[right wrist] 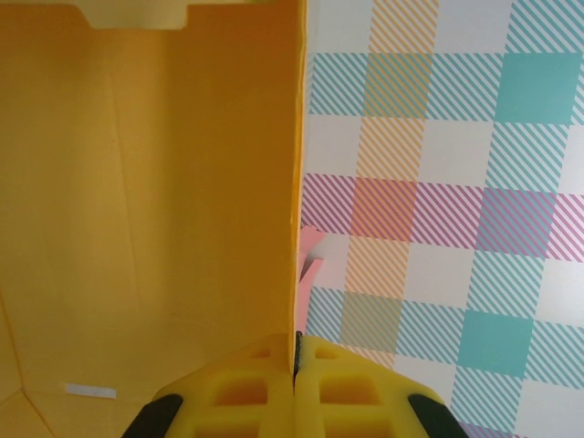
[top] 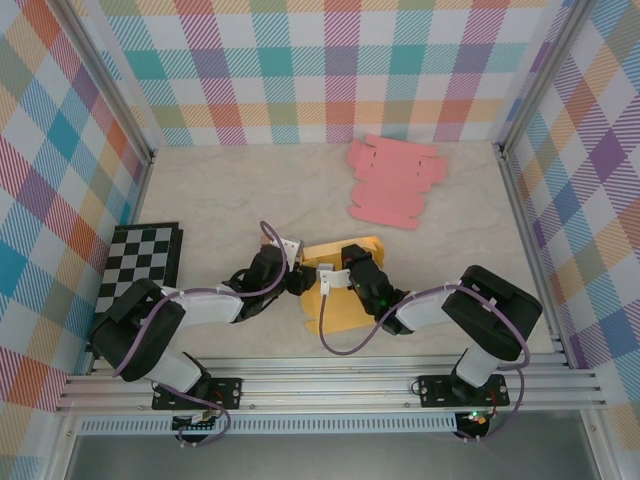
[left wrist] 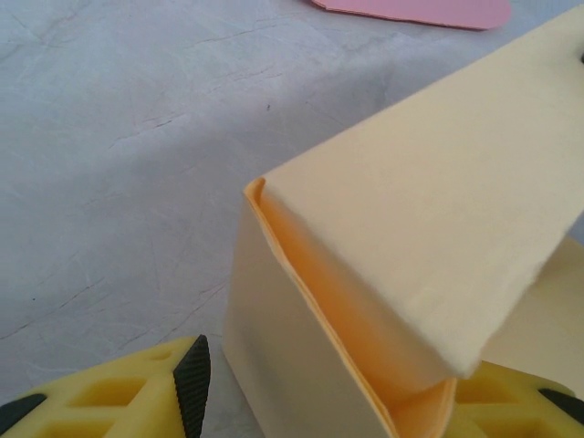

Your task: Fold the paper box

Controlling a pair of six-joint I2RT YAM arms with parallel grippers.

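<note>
Black and white, a checkerboard [top: 146,262] lies flat at the left edge of the pale table [top: 230,190]. Right of it, the left hand [top: 296,281] reaches toward the middle of the table and meets the yellow box [top: 350,312] at its left side. In the left wrist view its fingers [left wrist: 137,401] stand apart with a folded corner of the box between them. A strip of table shows between the left pad and the cardboard, so that pad is not touching. The other pad is hidden behind the box and may or may not touch it.

The box sits near the front middle of the table, between the two hands, partly raised, with a panel leaning over its upright side.

The right hand [right wrist: 297,358] has its fingers pressed together on the thin edge of an upright panel, which runs straight down into the seam between them. The box's inner face lies to the left in that view.

Further back and to the right, a single pink unfolded box blank lies flat, well apart from the box.
</note>
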